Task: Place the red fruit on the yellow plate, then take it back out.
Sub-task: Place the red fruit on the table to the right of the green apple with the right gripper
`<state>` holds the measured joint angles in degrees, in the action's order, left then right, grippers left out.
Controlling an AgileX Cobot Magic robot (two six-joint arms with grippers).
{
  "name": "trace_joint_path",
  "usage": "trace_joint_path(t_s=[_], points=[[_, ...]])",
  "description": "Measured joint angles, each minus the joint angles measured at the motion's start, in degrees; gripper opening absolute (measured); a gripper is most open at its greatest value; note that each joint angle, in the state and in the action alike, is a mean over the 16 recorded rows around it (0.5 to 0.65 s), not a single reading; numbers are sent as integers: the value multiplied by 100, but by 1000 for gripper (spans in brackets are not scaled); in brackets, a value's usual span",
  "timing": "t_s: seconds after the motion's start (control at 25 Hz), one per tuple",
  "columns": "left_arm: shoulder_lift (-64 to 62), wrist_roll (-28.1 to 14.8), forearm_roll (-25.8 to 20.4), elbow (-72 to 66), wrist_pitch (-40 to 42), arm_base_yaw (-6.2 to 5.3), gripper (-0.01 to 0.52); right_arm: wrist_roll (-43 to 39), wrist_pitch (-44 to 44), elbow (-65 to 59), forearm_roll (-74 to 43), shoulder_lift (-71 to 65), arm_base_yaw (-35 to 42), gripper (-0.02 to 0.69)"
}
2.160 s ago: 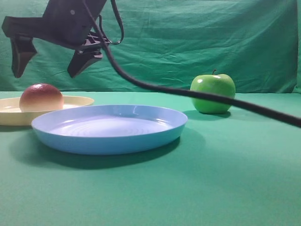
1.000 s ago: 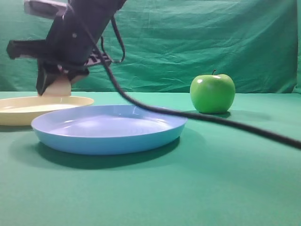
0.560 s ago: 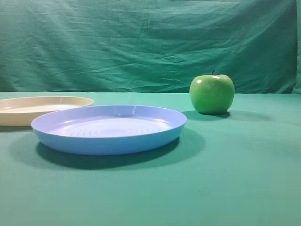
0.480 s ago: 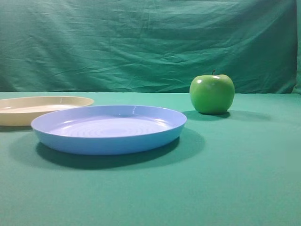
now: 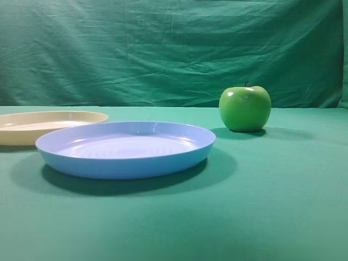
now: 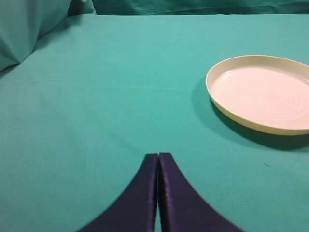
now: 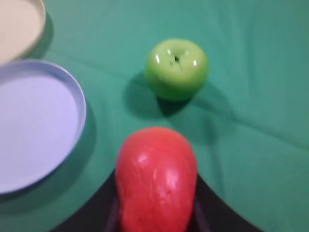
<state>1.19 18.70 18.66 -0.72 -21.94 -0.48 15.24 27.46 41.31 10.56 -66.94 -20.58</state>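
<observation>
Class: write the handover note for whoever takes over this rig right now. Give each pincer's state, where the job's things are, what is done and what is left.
Left pincer: shut, holding nothing, low over the green cloth beside the yellow plate.
Right pincer: shut on the red fruit, raised above the cloth near the green apple and blue plate.
Yellow plate: nothing on it.
Done: fruit is off the yellow plate and in the right pincer's grip.
Left: probably just set the fruit down on the cloth and release.
</observation>
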Motion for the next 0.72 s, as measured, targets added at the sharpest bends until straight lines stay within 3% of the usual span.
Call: trace_joint_path(t_s=[0.4, 0.56, 0.72], points=[[0, 0, 0, 0, 0, 0, 0, -82, -1288, -1390, -115, -176, 347, 222], [0, 0, 0, 0, 0, 0, 0, -99, -1700, -1540, -116, -525, 400, 274], [0, 0, 0, 0, 0, 0, 0, -107, -1947, -1570, -114, -890, 408, 369]])
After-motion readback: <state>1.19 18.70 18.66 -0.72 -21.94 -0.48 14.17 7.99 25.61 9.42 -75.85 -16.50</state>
